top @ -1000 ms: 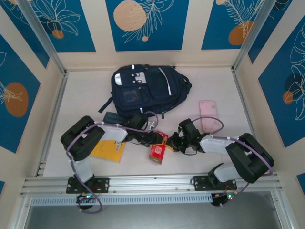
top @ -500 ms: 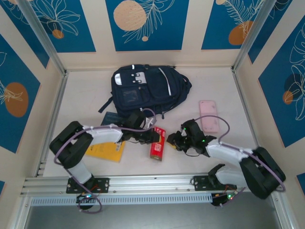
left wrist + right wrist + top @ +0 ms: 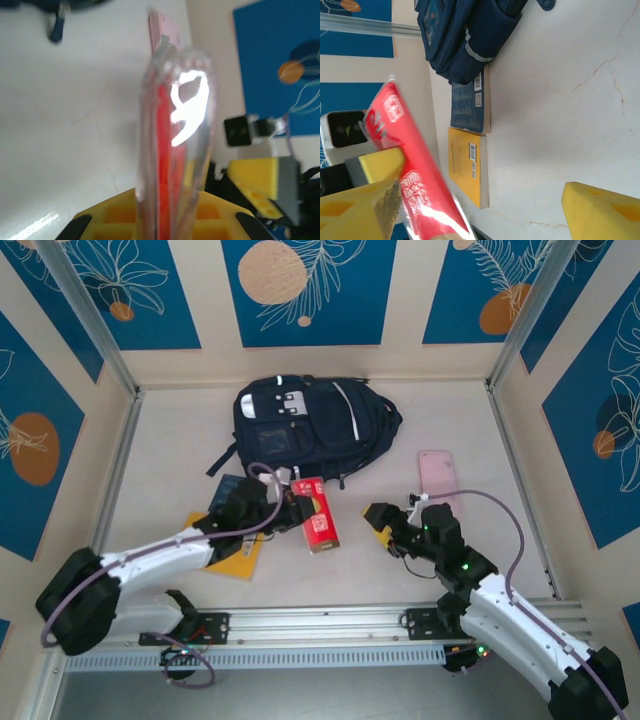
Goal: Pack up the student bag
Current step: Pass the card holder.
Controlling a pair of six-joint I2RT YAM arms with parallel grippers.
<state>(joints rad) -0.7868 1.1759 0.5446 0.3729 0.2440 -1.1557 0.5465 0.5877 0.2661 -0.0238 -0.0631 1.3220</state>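
Observation:
The student bag [image 3: 300, 428], a dark navy backpack with pale stripes, lies flat at the back of the table; its lower corner shows in the right wrist view [image 3: 465, 30]. A red packet in clear wrap [image 3: 319, 523] is raised just in front of the bag. My left gripper [image 3: 292, 510] is shut on it. The left wrist view has the packet [image 3: 175, 150] edge-on, pinched by the yellow fingers [image 3: 115, 220]. My right gripper [image 3: 392, 516] stands open to the right of the packet [image 3: 415, 175], with nothing between its fingers [image 3: 600, 210].
A blue book [image 3: 232, 487] and a yellow book [image 3: 235, 552] lie side by side under my left arm, also in the right wrist view as blue book [image 3: 469, 102] and yellow book [image 3: 467, 165]. A pink flat case [image 3: 438, 476] lies at right. Aluminium rails border the table.
My right gripper opened, let go of the red packet and drew back to the right. My left gripper closed on the packet and carried it up and toward the bag.

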